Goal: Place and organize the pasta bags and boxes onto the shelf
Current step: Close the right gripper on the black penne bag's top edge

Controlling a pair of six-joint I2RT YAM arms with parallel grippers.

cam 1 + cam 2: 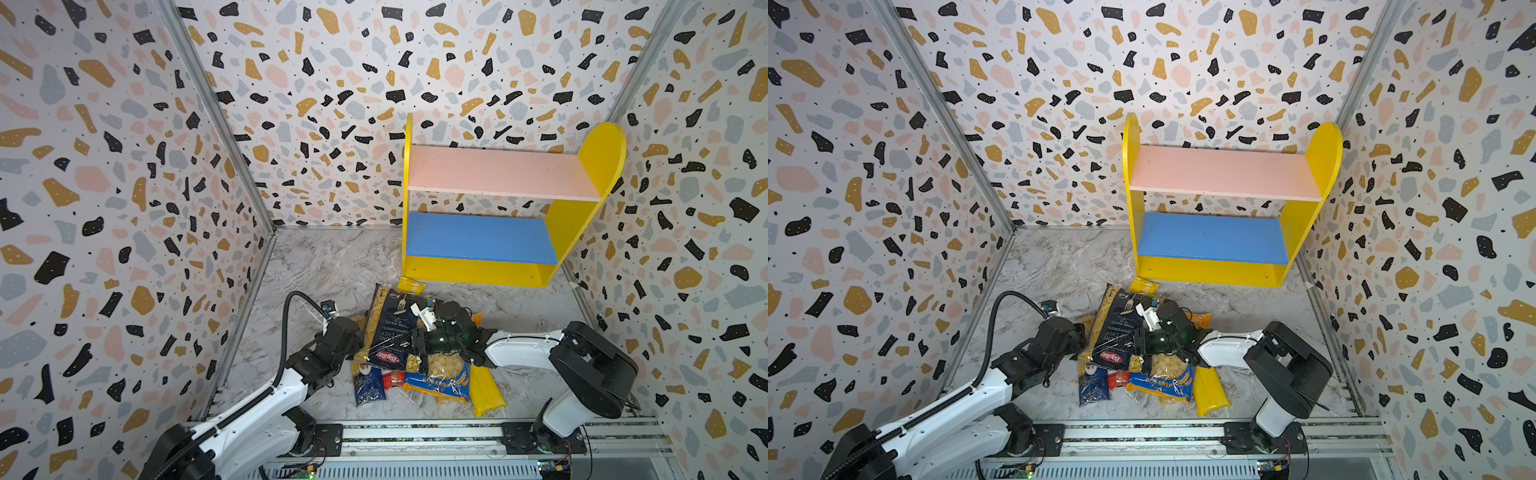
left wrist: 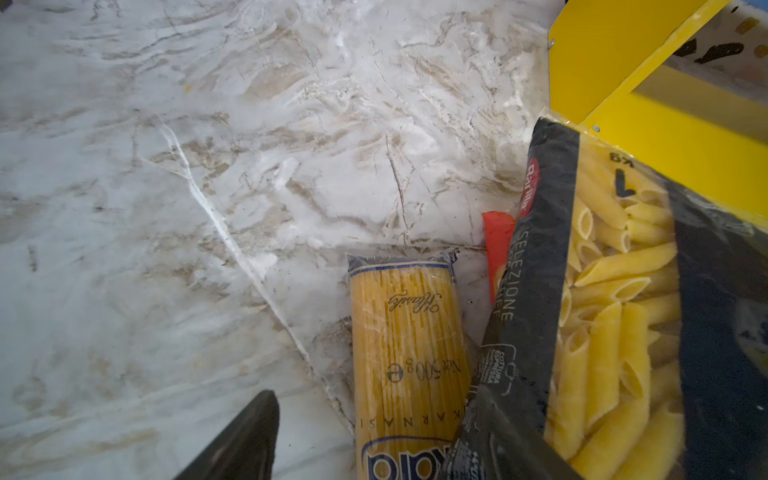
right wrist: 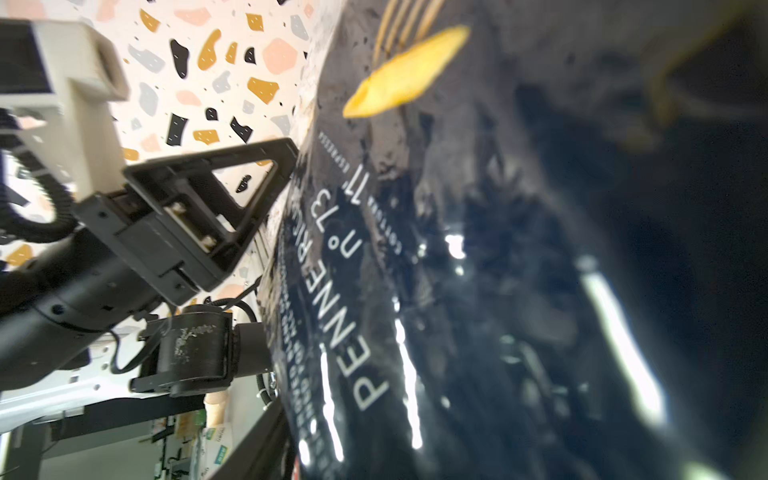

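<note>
Right gripper (image 1: 417, 344) is pinching one long edge of the navy Barilla penne bag (image 1: 388, 328), holding it tilted over the blue-orange orecchiette bag (image 1: 436, 380) and yellow spaghetti packs (image 1: 488, 390). Left gripper (image 1: 360, 336) is hovering at the opposite edge, jaws spread, one finger (image 3: 282, 154) touching the plastic. The whole heap is lying on the marble table (image 1: 316, 266), just before the yellow shelf (image 1: 469, 272).

Shelf (image 1: 602, 153): yellow sides and base, pink upper board, blue lower board. Bench (image 1: 324, 266): white-grey marble, brown veins. Penne bag (image 1: 388, 328): navy, red logo, yellow pasta showing through. At its five o'clock, a blue-and-orange bag (image 1: 436, 384); further at four o'clock, a plain yellow spaghetti pack (image 1: 488, 390). Walls (image 1: 104, 187): terrazzo flecks of black, ochre, pink, grey.
</note>
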